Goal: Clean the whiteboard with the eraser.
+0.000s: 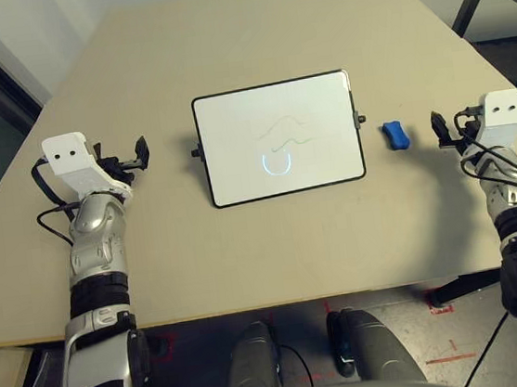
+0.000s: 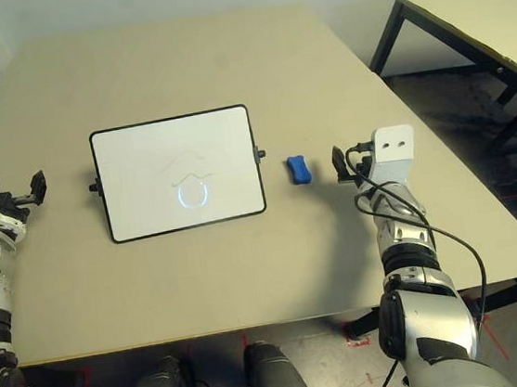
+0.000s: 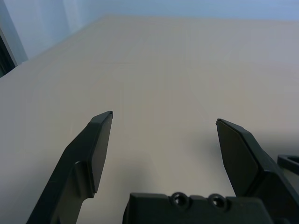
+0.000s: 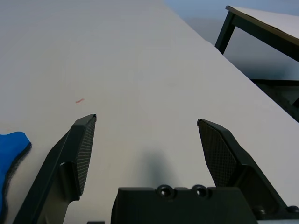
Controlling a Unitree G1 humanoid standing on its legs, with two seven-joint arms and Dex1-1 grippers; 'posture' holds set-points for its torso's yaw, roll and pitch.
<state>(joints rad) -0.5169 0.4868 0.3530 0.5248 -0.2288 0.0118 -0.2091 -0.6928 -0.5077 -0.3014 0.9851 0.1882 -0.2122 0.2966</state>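
Progress on the cleaning job appears nil: the whiteboard (image 1: 277,138) carries a bluish ring and faint wavy strokes near its centre, and the eraser (image 1: 395,134) lies untouched on the table (image 1: 250,36), just off the board's right edge. Everything remains to be done, in my judgement: grasp, carry, wipe.

The right gripper (image 4: 146,149) sits near the eraser on its outer side, fingers spread wide with nothing between them. The left gripper (image 3: 164,149) hovers well left of the board, likewise released and empty.

The board is a flat, smooth white rectangle in a thin black frame with rounded corners and small black side knobs. The eraser is a small bright blue oblong with rounded ends, its edge looking felt-like. The tabletop is matte beige; the finger pads (image 4: 217,154) are black and finely textured.
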